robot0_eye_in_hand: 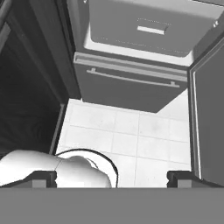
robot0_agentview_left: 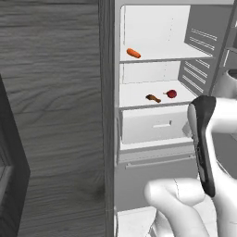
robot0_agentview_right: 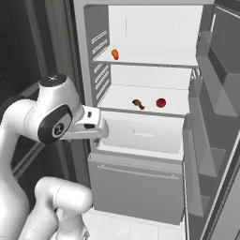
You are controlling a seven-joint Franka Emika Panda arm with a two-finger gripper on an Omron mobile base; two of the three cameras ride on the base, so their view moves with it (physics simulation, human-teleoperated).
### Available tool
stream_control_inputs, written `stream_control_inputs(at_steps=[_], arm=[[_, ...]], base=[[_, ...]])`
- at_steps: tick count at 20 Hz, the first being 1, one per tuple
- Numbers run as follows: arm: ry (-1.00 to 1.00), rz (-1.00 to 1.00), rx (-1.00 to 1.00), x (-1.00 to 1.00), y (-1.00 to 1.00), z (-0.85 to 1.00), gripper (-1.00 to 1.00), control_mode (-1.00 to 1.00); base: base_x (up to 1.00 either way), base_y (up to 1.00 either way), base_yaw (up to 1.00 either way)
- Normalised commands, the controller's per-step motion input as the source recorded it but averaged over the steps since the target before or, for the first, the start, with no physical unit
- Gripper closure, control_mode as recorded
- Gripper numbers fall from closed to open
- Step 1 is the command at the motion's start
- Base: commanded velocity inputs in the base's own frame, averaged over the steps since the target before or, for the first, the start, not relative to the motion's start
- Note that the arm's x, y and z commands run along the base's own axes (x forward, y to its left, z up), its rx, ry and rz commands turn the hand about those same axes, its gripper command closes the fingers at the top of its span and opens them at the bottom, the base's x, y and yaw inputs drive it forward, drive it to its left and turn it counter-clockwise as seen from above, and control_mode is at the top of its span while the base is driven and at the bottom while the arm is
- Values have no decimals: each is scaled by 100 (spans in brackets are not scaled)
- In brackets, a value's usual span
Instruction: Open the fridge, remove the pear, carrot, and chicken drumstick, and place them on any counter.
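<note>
- The pincer (robot0_eye_in_hand: 112,178) is wide open. Its two dark tips (robot0_eye_in_hand: 40,178) sit far apart at the bottom of the hand view, and nothing is between them.
- The pincer holds nothing and touches nothing.
- It points down at the white tile floor (robot0_eye_in_hand: 127,131) in front of the fridge (robot0_agentview_right: 136,183).
- The fridge door (robot0_agentview_right: 220,117) is swung open, off to the pincer's right side.
- Just ahead of the pincer is the fridge's bottom drawer with a long bar handle (robot0_eye_in_hand: 131,78).
- Above that is a white pull-out bin (robot0_agentview_right: 140,133).
- The carrot (robot0_agentview_right: 115,54) lies on the top shelf, high above the pincer and well away from it.
- The chicken drumstick (robot0_agentview_right: 138,104) lies on the middle shelf, also above the pincer.
- The pear (robot0_agentview_right: 161,102) sits near the drumstick on that same shelf, not touching it.
- A dark wood cabinet (robot0_agentview_left: 55,115) stands to the pincer's left.
</note>
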Motion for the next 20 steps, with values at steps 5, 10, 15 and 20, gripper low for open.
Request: stream_control_inputs(at_steps=[5,10,15,20], arm=[[-4,0,18,-64,0,-20,-100,-100],[-4,0,0,0,-2,-6,-100,100],[0,0,0,0,0,0,-100,100],[0,0,0,0,0,0,-100,100]], base=[[0,0,0],[0,-43,-6],[36,-41,-6],[78,32,-2]])
